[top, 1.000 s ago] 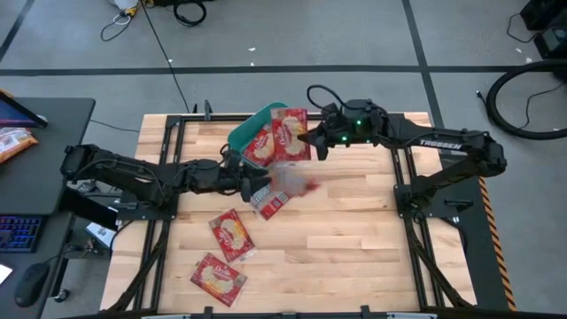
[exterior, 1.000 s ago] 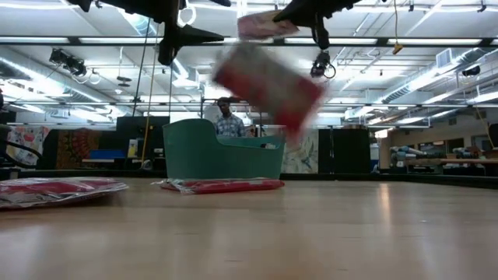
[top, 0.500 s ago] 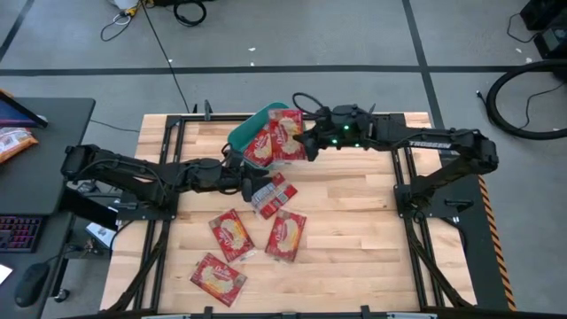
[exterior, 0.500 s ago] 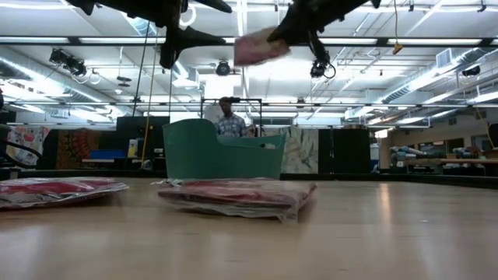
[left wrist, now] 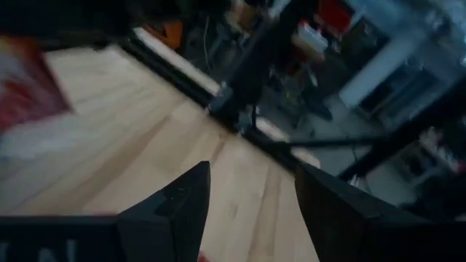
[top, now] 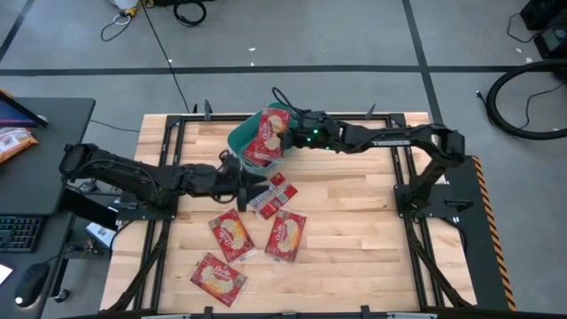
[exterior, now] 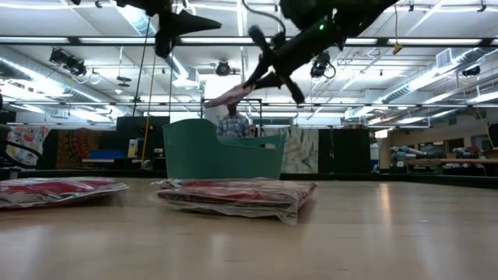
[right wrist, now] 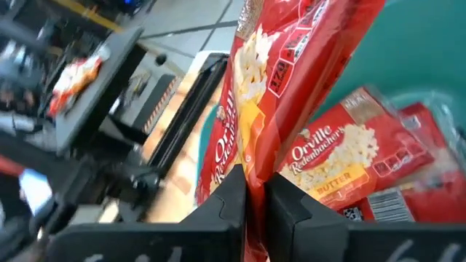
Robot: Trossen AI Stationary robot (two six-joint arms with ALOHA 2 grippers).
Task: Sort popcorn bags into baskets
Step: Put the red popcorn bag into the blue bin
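The left gripper [top: 262, 183] hangs with fingers spread and empty over the loose popcorn bags [top: 285, 236] on the table [top: 354, 230]. The right gripper [top: 282, 139] pinches one bag [right wrist: 291, 73], labelled "Orville Redenbacher's", over the teal basket [exterior: 222, 158], where another reads "Butter". Released too near the rim, the bag could likely catch there and slide out.

Light wooden plank table [top: 354, 221] with a black frame

On it we see the rounded teal plastic tub [top: 246, 142] toward the far edge, and four flat red popcorn packets lying loose: one just in front of the tub [top: 274, 196], two side by side nearer us [top: 231, 236] [top: 285, 236], one closest [top: 217, 276].
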